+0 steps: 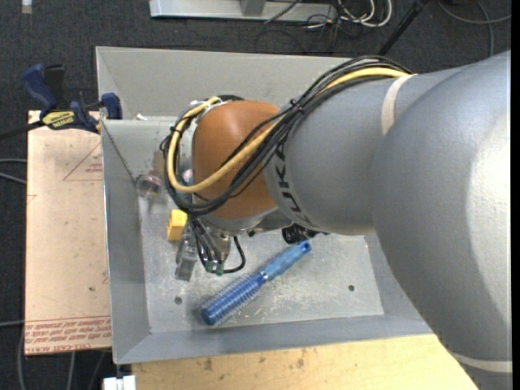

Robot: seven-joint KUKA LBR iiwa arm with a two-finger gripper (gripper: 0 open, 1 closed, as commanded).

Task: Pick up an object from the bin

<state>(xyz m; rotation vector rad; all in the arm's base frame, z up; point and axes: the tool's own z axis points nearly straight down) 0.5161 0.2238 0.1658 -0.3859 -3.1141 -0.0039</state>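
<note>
My gripper (197,253) hangs low over the left half of the bin floor, just under the arm's wrist. A small yellow block (176,224) lies right at its upper left side, touching or almost touching it. A blue brush with a bristled head and a long handle (256,284) lies slanted on the floor just to the gripper's lower right. Whether anything sits in the gripper is hidden.
A small clear, greyish round thing (148,185) rests by the left wall of the bin. A black thing (294,234) peeks out under the arm near the brush handle's end. The arm covers the bin's middle and right.
</note>
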